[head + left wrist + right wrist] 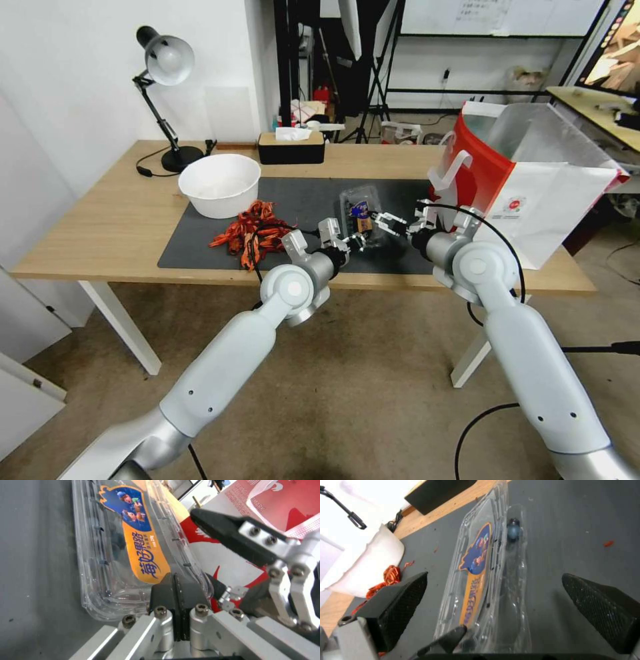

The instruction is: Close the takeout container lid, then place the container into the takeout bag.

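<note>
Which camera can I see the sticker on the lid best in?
The left wrist view: the label is close and sharp. The right wrist view shows it smaller; the head view shows it tiny.

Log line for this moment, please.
left claw shut at takeout container edge | right claw open, facing it | takeout bag upright

A wooden tabletop [120, 220] on white legs is standing against a white wall [60, 87], with a dark mat [200, 247] lying across its middle. A black desk lamp [163, 63] is sitting at its far left corner, and brownish floor [373, 413] is stretching beneath.
</note>
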Robot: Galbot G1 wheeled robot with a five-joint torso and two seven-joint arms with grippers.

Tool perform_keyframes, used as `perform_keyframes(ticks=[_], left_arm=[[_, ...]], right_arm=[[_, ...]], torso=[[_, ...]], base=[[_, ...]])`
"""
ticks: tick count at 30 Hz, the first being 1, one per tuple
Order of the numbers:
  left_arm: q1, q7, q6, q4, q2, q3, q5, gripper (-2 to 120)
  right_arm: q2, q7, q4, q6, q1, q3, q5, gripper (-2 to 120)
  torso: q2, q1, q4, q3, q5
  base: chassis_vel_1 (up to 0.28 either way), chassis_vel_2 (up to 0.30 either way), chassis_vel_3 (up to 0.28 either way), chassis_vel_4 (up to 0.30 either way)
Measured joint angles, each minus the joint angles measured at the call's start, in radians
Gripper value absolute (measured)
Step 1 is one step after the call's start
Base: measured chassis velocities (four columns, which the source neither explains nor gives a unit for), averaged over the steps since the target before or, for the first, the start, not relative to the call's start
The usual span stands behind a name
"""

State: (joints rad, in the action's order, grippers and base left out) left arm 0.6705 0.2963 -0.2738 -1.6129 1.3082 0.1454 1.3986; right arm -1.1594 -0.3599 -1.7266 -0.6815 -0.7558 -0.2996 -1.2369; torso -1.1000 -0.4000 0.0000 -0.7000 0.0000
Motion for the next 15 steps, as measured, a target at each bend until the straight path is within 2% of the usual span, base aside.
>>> perform_keyframes(ticks=[15], left_arm=[[0.001,0.001,0.001,-0.011,-0.004,-0.002,0.005,0]], right_arm=[[-0.014,0.006,0.092,-0.03,0.085,0.049,-0.005,100]], torso=[[0.0,0.0,0.0,0.0,0.0]], base=[[0.0,0.0,0.0,0.0]])
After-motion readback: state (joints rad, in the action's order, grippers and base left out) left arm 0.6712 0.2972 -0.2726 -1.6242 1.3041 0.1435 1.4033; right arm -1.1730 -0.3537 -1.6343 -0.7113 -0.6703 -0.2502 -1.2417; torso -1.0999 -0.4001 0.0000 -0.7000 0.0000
